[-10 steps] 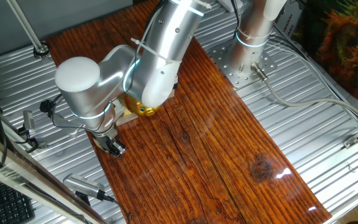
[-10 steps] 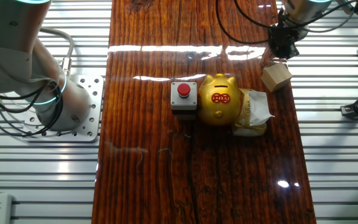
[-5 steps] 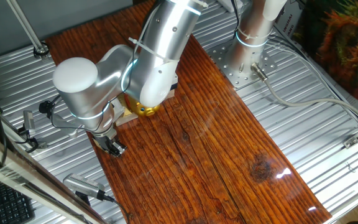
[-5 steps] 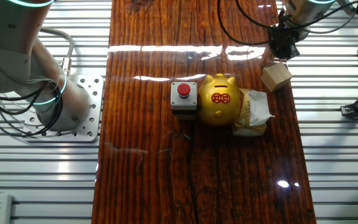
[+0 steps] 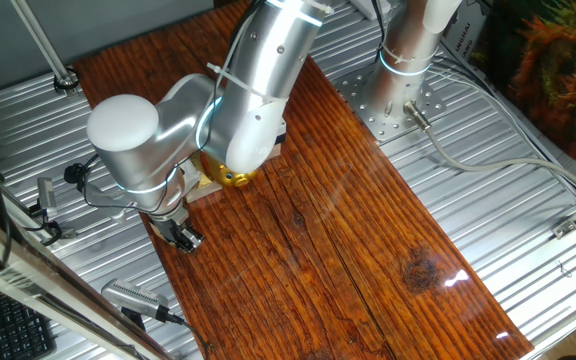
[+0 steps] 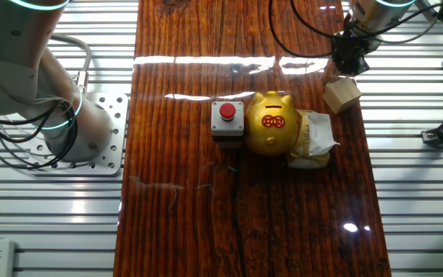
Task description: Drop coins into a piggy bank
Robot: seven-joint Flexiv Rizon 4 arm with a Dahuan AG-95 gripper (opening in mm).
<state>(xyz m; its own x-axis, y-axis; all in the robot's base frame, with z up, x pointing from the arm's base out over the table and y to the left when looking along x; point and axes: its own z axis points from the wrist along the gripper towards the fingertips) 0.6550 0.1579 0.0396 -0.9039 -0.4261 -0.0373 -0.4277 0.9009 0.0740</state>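
Piggy bank (image 6: pixel 272 123) sits mid-tabletop (image 6: pixel 183 215), touching a white-topped box with a red button (image 6: pixel 227 120) on one side and a crumpled pale packet (image 6: pixel 311 138) on the other. In one fixed view only a gold sliver (image 5: pixel 232 178) shows under my arm.

Handling, my guess: hard shell, likely plastic or ceramic, hollow and light, so a push from above could slide or tip it. Glossy rounded surface would slip between fingers; nothing obvious to grab. It shouldn't need lifting anyway, only coins through the top. Cannot make out a slot here. If it must be moved, squeeze across the flanks, low down.

Looks: shiny gold, round body, small ears at the far end, red emblem on the back.

My end effector (image 6: pixel 349 55) is near the tabletop edge, well apart from the bank, just above a light wooden block (image 6: pixel 341 95). Cannot tell if the fingers are released or clenched; no coin visible.
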